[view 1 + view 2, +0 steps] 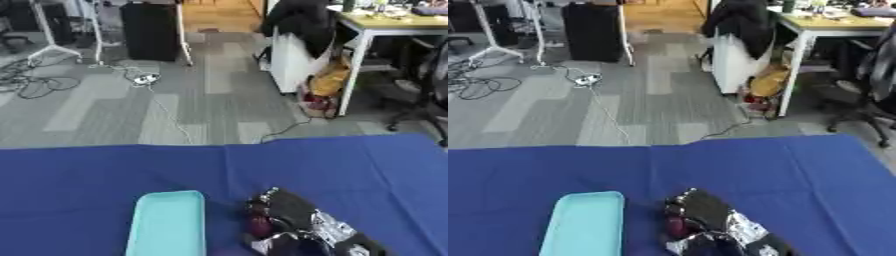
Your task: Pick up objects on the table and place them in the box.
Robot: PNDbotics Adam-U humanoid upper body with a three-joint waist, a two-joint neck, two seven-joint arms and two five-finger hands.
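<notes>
Resting beside smooth rounded turquoise box on blue cloth: black right hand, fingers' state unclear.

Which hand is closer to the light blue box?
Right. The right hand is beside the box, on its right, holding something dark red. The left hand is not in view.

I can read no text, label, brand, number or sign anywhere before me. My right hand, near the table's front edge beside the pale turquoise box, bears silver patches, but no lettering shows on them, and the box is plain.
</notes>
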